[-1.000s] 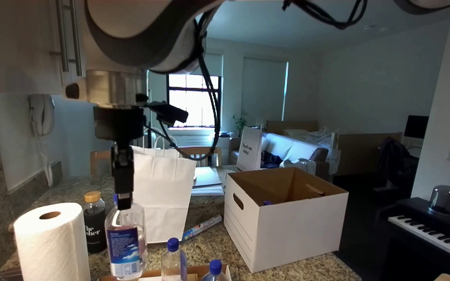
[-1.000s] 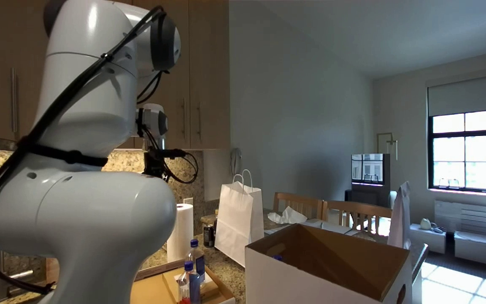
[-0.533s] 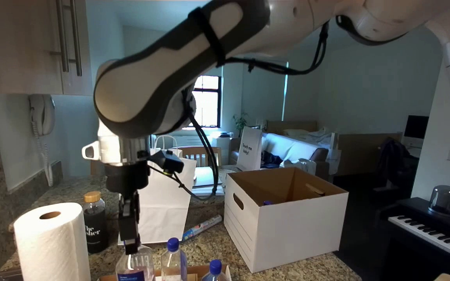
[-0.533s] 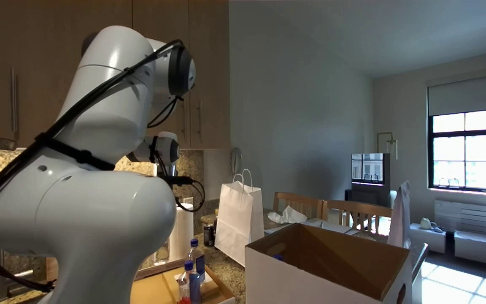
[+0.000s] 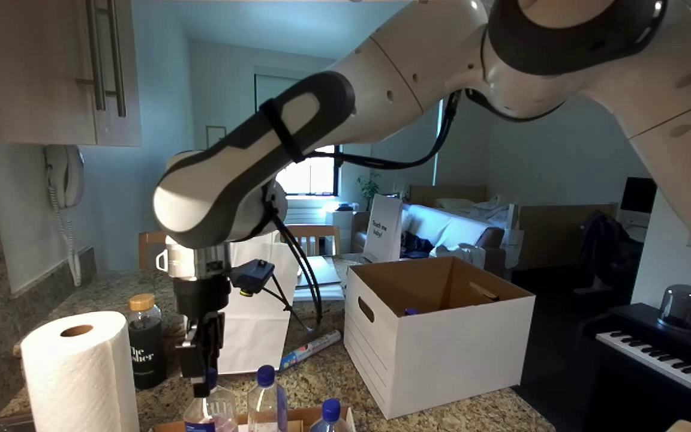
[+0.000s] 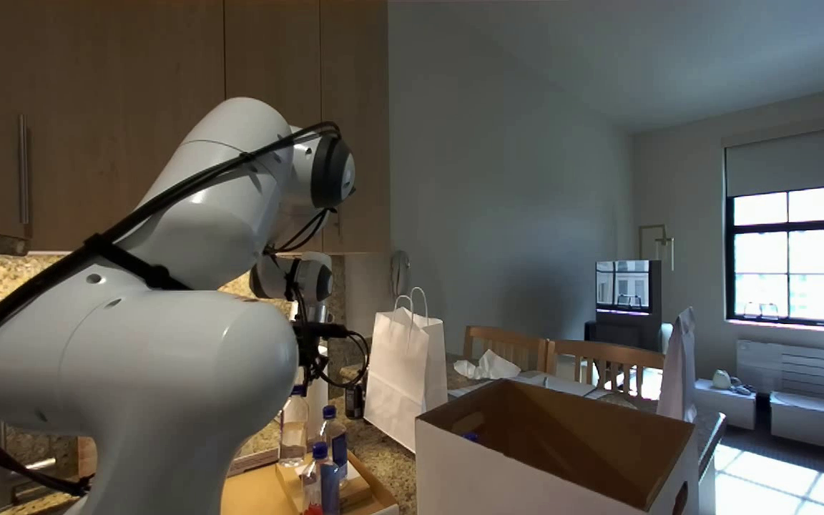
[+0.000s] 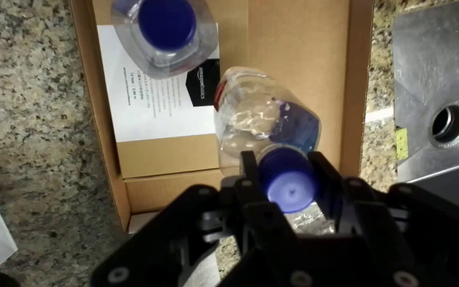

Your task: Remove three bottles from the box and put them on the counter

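Note:
My gripper (image 5: pixel 203 384) is shut round the blue cap of a clear bottle (image 5: pixel 209 414); the wrist view shows the cap between the fingertips (image 7: pixel 283 159). This bottle (image 6: pixel 294 433) is low over a shallow brown cardboard tray (image 7: pixel 359 79); whether its base touches is unclear. Two more blue-capped bottles stand upright at the tray, a back one (image 6: pixel 335 438) and a front one (image 6: pixel 320 483). The white box (image 5: pixel 459 354) stands on the speckled counter (image 5: pixel 321 384). Another blue cap (image 5: pixel 410 311) shows inside the box; the rest of that bottle is hidden.
A paper towel roll (image 5: pixel 81 378) and a dark bottle with a wooden lid (image 5: pixel 144 348) stand beside the gripper. A white paper bag (image 6: pixel 405 372) is behind. A flat carton (image 7: pixel 169 157) lies in the tray. A metal sink (image 7: pixel 420 59) adjoins the counter.
My gripper has come down with the bottle, shifting slightly right in both exterior views. The bottle is now lower, over the tray. The two other bottles and the box have not moved.

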Controlling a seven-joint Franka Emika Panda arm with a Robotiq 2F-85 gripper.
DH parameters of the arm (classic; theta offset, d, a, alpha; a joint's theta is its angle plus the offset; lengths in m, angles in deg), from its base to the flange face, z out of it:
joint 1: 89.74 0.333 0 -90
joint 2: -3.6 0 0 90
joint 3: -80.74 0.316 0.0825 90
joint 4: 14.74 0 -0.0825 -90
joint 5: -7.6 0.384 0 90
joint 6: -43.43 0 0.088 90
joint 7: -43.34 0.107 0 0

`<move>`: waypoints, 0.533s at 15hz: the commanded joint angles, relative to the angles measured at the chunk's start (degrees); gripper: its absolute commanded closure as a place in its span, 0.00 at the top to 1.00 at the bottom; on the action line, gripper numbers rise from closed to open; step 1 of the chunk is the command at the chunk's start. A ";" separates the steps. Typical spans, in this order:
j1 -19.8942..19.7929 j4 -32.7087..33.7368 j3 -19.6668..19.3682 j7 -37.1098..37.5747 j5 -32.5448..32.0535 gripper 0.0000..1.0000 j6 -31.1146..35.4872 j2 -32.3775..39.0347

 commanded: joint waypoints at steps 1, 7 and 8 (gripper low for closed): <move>0.57 5.77 -0.22 5.41 0.01 0.11 0.55 2.45; 2.66 12.83 -3.23 12.34 -1.91 0.11 0.26 7.65; 3.01 13.92 -3.81 13.13 -2.29 0.11 -1.02 8.85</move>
